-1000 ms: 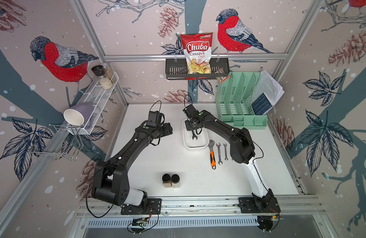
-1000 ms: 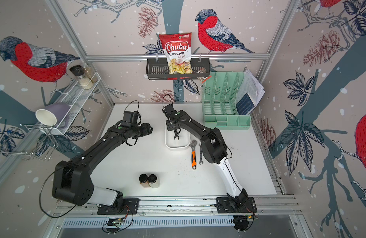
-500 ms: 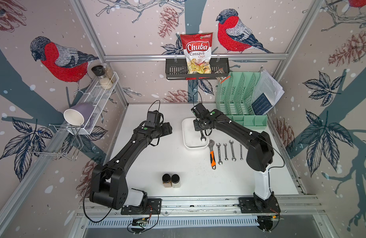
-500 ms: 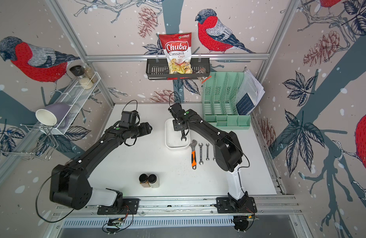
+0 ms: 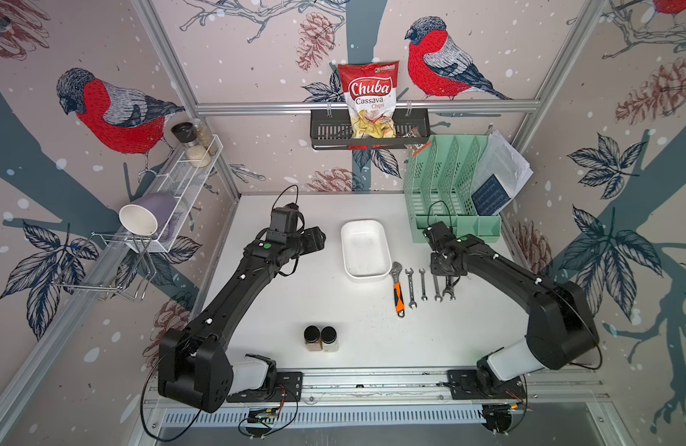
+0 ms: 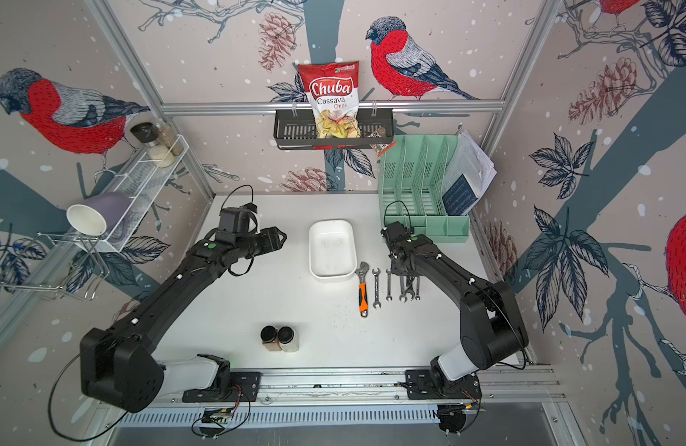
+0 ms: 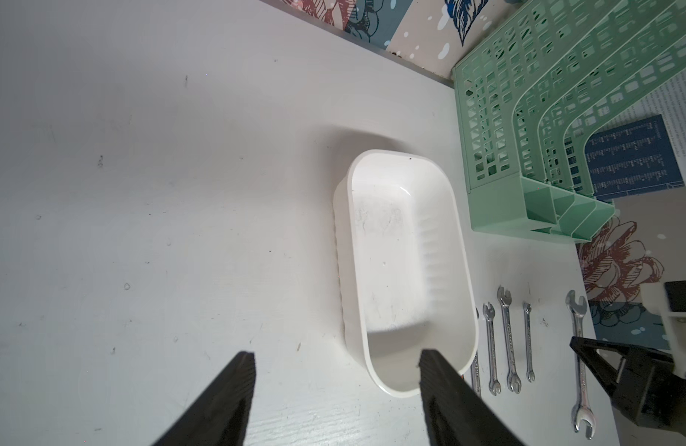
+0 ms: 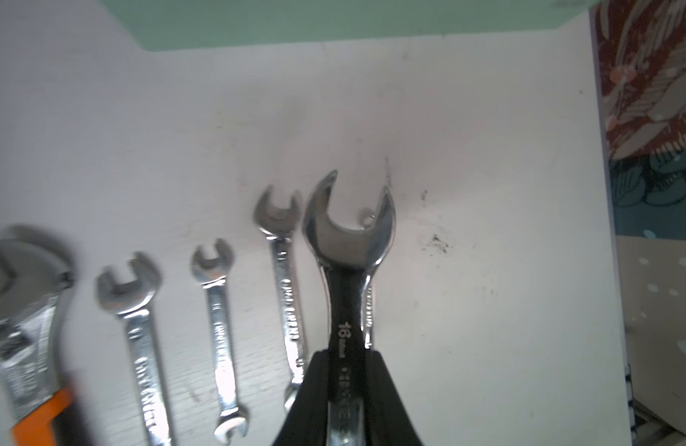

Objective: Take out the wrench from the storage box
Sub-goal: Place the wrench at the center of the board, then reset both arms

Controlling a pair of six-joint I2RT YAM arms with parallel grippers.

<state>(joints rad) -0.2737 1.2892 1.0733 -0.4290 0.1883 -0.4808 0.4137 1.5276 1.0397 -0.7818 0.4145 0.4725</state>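
Spanners (image 5: 423, 284) and an orange-handled adjustable spanner (image 5: 398, 295) lie just right of the storage box (image 5: 366, 275). My right gripper (image 8: 347, 359) clamps the shiny wrench (image 8: 349, 239), marked 16, over their right end; my left gripper (image 7: 335, 367) stands with jaws apart.

This is a robot test booth in a lab. Aluminium profiles (image 5: 256, 108) frame walls of bird wallpaper (image 5: 113, 116). Two robot arms (image 5: 233, 289) are bolted to a rail (image 5: 372, 380) by the table (image 5: 295, 301).
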